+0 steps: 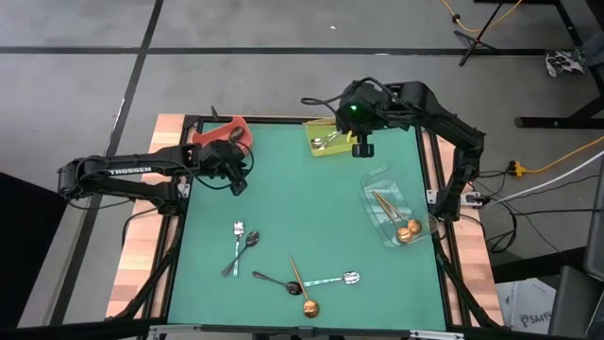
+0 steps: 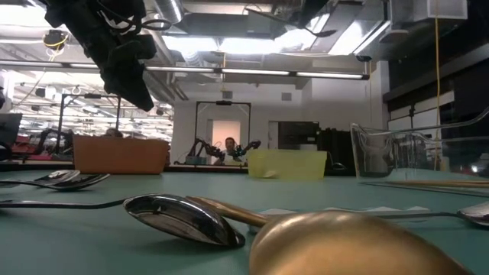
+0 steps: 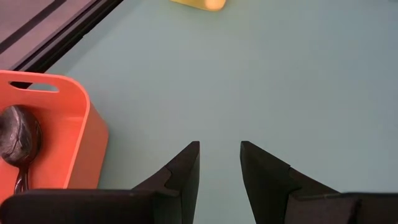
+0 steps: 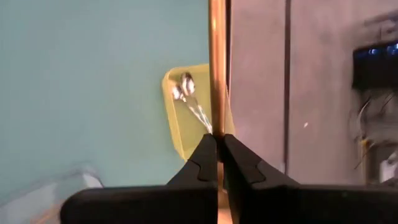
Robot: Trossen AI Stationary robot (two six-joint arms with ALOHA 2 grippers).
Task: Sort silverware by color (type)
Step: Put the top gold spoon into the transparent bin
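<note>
Left arm: comes in from the left edge of the high view, stretched out almost level across the surface's [image 1: 283, 179] upper left, elbow a bit bent.
Left tool [image 1: 238, 183]: hanging just right of the red bin [image 1: 229, 129], nothing in it. In the left wrist view the two fingers [image 3: 186, 168] stand clearly apart over bare green.
Right arm: folded up at the right edge of the high view, reaching back left to the top centre, green light glowing on the wrist.
Right tool [image 4: 217, 152]: hovering by the yellow-green bin [image 1: 327, 143], fingers clamped tight together. There's a thin copper-coloured strip running straight up from between them in the right wrist view, but honestly can't tell if it's a held spoon or something behind.
Red bin contents: one black spoon [image 3: 17, 137], bowl visible in the left wrist view.
Yellow-green bin contents: silver spoons [image 4: 188, 93].
Clear bin [image 1: 397, 208]: right side of the surface, copper-gold spoons [image 1: 404, 230] inside.
Loose stuff, lower centre: silver spoon [image 1: 238, 234] next to a black one [image 1: 243, 251], then a copper-gold spoon [image 1: 302, 286] crossing another black spoon [image 1: 276, 281], with a silver spoon [image 1: 334, 280] just right of those.
</note>
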